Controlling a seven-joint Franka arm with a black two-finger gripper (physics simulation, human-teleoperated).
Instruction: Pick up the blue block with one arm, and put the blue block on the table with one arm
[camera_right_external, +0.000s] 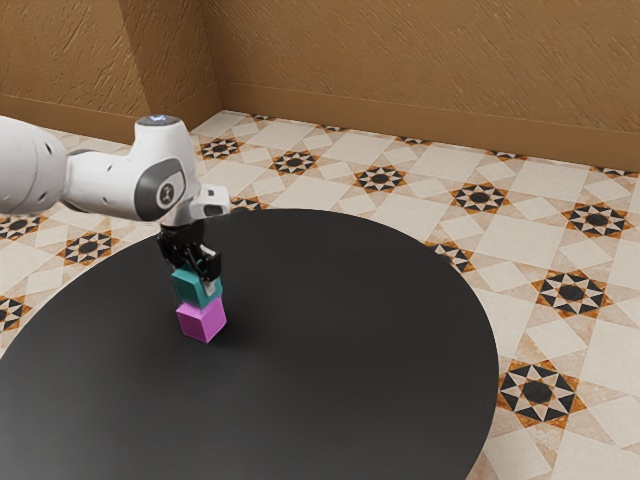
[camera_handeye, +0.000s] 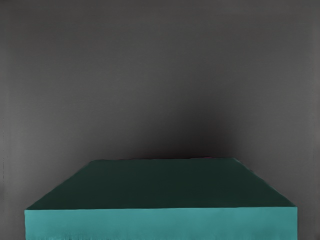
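Toward the exterior view's left, the teal-blue block (camera_right_external: 190, 288) sits directly above the magenta block (camera_right_external: 201, 322), which rests on the round black counter (camera_right_external: 350, 350). The gripper (camera_right_external: 201, 275) reaches down at the upper block; whether its jaws grip that block, or how wide they stand, cannot be told.

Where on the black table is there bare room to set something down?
The table is bare from the pink block to the rim at the exterior view's right, and from that block toward the view's lower edge. It's crowded right above the pink block, at the teal block and gripper.
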